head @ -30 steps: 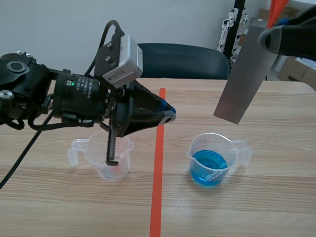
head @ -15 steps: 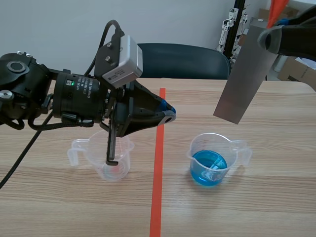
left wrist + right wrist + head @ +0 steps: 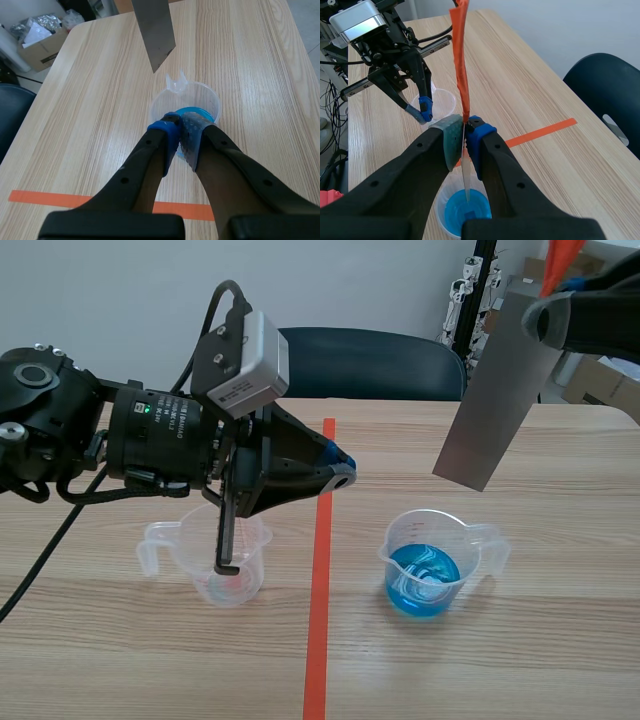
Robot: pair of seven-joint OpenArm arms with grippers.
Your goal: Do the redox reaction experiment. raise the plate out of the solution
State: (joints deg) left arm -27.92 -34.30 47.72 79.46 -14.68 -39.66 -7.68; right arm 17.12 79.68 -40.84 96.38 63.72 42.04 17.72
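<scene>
The right gripper (image 3: 465, 131) pinches the metal plate (image 3: 497, 390) between its 2 fingers, high above the blue-liquid beaker (image 3: 395, 545) toward the tabletop's (image 3: 560, 640) right edge, so it hangs clear of the liquid, while the left gripper's (image 3: 181, 132) fingers are pressed together, empty.

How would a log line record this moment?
right gripper: shut on plate | plate: above solution, not touching | left gripper: shut

plate (image 3: 497, 390) — grey, flat, tilted, clamped in right gripper (image 3: 465, 132), hanging clear | solution (image 3: 425, 580) — blue, in clear beaker (image 3: 480, 540), under the gripper
</scene>
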